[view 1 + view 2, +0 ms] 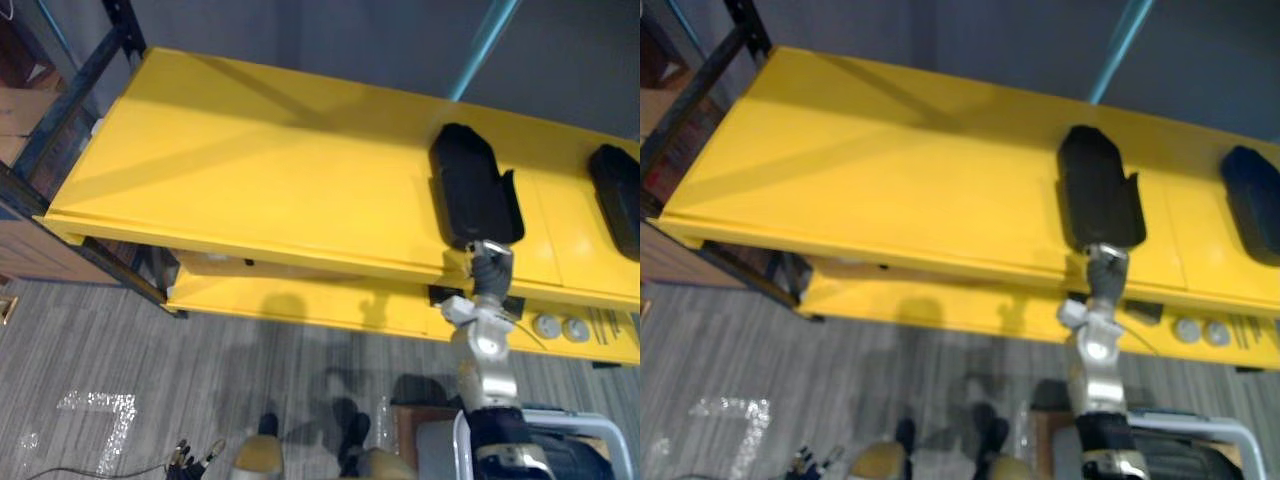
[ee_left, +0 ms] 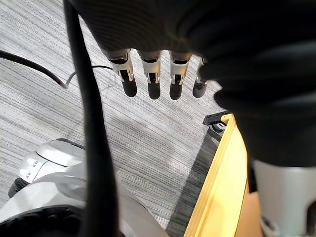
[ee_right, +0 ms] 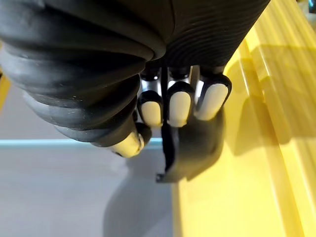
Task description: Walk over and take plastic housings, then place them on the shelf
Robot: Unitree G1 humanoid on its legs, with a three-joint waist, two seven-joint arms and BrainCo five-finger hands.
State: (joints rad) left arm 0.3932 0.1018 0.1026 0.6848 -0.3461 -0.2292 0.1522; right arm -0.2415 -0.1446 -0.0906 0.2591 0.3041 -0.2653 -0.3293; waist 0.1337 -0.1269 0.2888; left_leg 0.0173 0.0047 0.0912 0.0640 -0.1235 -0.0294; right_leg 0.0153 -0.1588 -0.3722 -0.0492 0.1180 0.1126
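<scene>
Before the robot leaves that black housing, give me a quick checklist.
1. Housing lying on the top yellow shelf: ok.
2. Right robot hand closed, empty, against its near end: ok.
3. Housing fully back from the shelf's front edge: cannot tell.
4. Gap to the second housing on the right: ok, apart.
5. Left robot hand open, empty, over the floor: ok.
</scene>
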